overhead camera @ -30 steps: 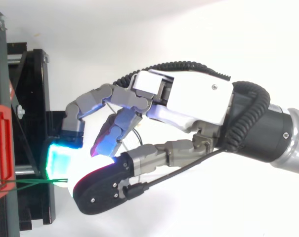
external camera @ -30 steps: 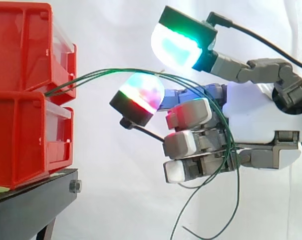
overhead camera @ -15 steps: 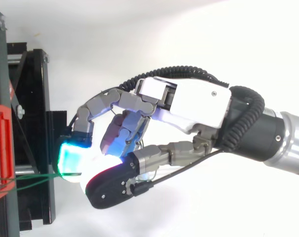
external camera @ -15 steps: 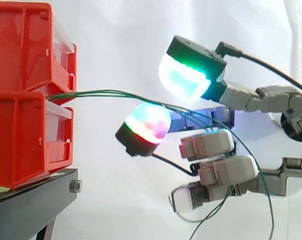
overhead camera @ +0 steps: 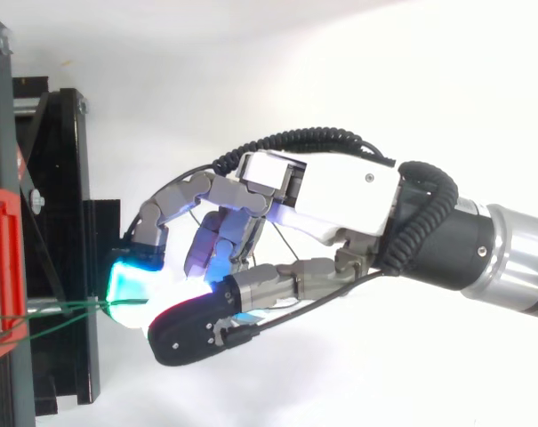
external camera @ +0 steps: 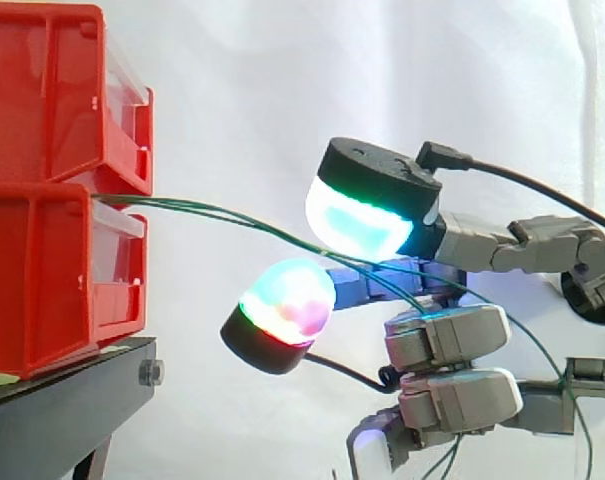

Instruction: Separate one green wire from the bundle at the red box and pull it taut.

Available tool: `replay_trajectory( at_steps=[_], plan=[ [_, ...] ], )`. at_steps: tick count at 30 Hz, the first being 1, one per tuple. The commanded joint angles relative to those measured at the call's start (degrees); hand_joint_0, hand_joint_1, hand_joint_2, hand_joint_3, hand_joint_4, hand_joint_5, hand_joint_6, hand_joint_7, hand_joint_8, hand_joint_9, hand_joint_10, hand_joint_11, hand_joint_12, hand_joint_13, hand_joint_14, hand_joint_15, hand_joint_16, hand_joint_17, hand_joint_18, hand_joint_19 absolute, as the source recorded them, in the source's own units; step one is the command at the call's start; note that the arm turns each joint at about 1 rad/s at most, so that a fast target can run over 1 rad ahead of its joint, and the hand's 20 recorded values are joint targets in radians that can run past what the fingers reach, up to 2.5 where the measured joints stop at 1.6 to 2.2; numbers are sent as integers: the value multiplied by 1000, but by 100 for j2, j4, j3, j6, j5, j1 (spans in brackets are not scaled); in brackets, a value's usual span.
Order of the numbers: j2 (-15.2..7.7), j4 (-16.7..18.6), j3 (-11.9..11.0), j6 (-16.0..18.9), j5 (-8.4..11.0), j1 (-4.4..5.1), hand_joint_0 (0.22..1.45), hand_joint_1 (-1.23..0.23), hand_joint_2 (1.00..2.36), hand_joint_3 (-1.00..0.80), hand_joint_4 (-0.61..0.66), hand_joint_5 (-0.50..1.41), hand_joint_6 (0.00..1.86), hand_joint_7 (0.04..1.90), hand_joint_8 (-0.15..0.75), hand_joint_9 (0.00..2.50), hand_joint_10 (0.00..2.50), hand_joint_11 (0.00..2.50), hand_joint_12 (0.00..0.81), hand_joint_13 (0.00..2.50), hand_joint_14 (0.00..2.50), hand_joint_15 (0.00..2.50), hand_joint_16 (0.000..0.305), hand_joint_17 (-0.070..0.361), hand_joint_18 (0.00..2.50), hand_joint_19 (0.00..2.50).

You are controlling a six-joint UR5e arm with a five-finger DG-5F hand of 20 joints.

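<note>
Several green wires [external camera: 172, 204] visible across robot hand [overhead camera: 340, 191], grip unclear

Side view: camera about level with the red bins [external camera: 52, 190], close in, looking across. The bins and black stand [external camera: 52, 410] sit at the left edge, and the hand [external camera: 452, 340] comes in from the right. Top view: overhead, close, probably near straight down, with the bins at left and the arm from the right. Shared: bin fronts, stand, hand, green wires [external camera: 232, 222].
</note>
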State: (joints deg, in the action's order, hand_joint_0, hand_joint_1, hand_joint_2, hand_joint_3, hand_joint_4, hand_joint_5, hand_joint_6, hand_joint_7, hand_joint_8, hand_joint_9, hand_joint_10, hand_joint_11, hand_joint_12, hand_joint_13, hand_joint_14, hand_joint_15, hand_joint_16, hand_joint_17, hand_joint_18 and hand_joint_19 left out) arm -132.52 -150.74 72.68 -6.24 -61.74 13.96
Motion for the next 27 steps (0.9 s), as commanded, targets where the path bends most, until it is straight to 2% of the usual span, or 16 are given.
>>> replay_trajectory(
  at_steps=[1,7,12,17,19,21,23,27],
  plan=[
    [-2,18,-18,-9,-66,10,610,-600,1019,-277,90,-188,880,875,239,1359,349,1572,286,1448,13,1322,53,120,757,742],
    [7,-35,-167,-26,-154,19,614,-658,1023,-205,88,-192,892,885,231,1308,485,1530,296,1422,16,1303,54,121,755,733],
    [34,-439,-352,0,-418,19,632,-706,1022,-207,63,-194,899,872,231,1286,505,1533,303,1387,16,1296,54,122,750,725],
    [51,-1107,-598,18,-497,-8,689,-760,1015,-329,13,-205,912,782,238,1228,583,1500,294,1365,18,1277,53,119,745,707],
    [51,-1283,-668,35,-505,-8,710,-778,1008,-406,2,-205,912,779,234,1209,757,1451,297,1378,20,1276,53,119,755,688],
    [51,-1476,-712,62,-549,-8,721,-785,1006,-444,4,-205,914,769,239,1208,815,1439,292,1382,20,1278,52,118,758,689],
    [51,-1546,-712,62,-558,1,728,-780,1001,-482,17,-203,915,765,243,1217,815,1441,295,1387,19,1285,52,118,759,687],
    [51,-1581,-712,62,-558,1,641,-718,1000,-500,80,-182,910,834,243,1284,698,1492,306,1396,20,1287,52,116,760,714]
  ],
)
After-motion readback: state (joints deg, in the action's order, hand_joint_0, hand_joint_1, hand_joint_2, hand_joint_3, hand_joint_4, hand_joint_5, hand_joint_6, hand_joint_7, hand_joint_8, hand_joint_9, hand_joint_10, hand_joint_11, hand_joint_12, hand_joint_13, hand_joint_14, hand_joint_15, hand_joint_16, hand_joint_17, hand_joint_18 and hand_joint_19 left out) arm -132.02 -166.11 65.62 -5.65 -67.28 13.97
